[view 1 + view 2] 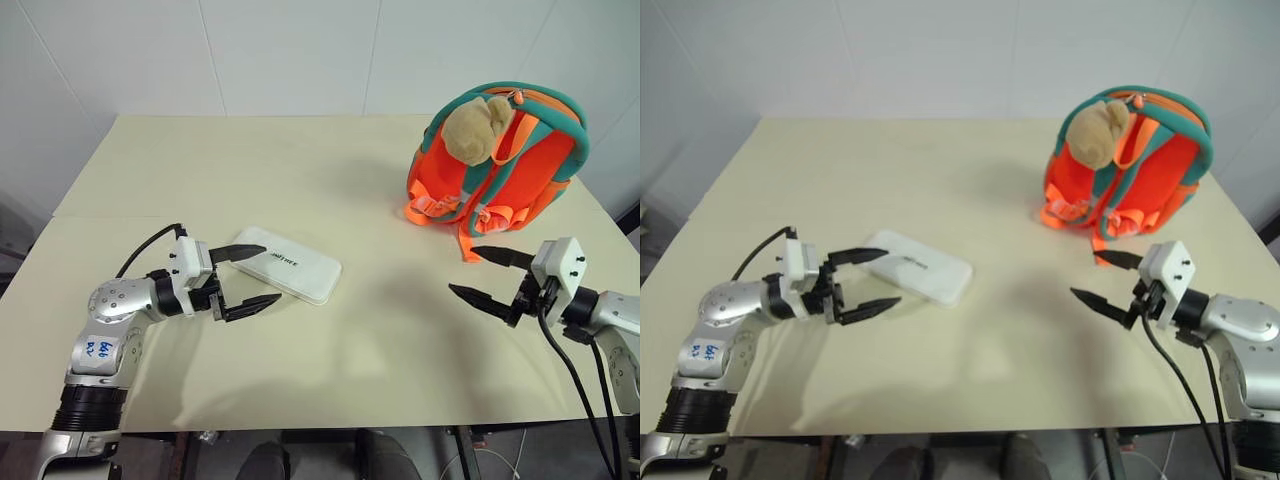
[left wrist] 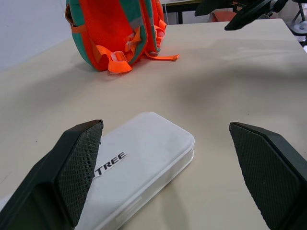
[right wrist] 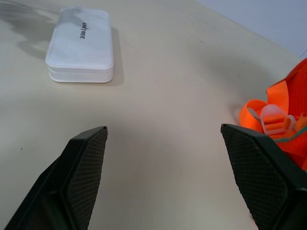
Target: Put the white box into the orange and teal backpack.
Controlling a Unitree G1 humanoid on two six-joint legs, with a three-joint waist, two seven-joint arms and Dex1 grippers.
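On the table (image 1: 330,180), left of centre, we see the box (image 1: 289,265) lying flat, lettering up, its long axis running from 10 to 4 o'clock. Our left gripper (image 1: 244,281) sits at the box's 8 o'clock end, jaws wide apart and empty; one finger reaches over the box's near corner, the other hangs beside it. We judge this a pre-grasp stance: the jaws have yet to straddle the narrow end so they can close across the box's width. The backpack (image 1: 500,160) stands upright at 2 o'clock from the box, well apart, straps and plush toy (image 1: 477,128) facing us; whether its zip is open we cannot tell. Our right gripper (image 1: 488,274) waits just below the backpack's trailing strap, jaws also spread and empty, probably placed to steady or open the bag. Bare tabletop lies between box and backpack, giving a free path. The box rests well inside every table edge.
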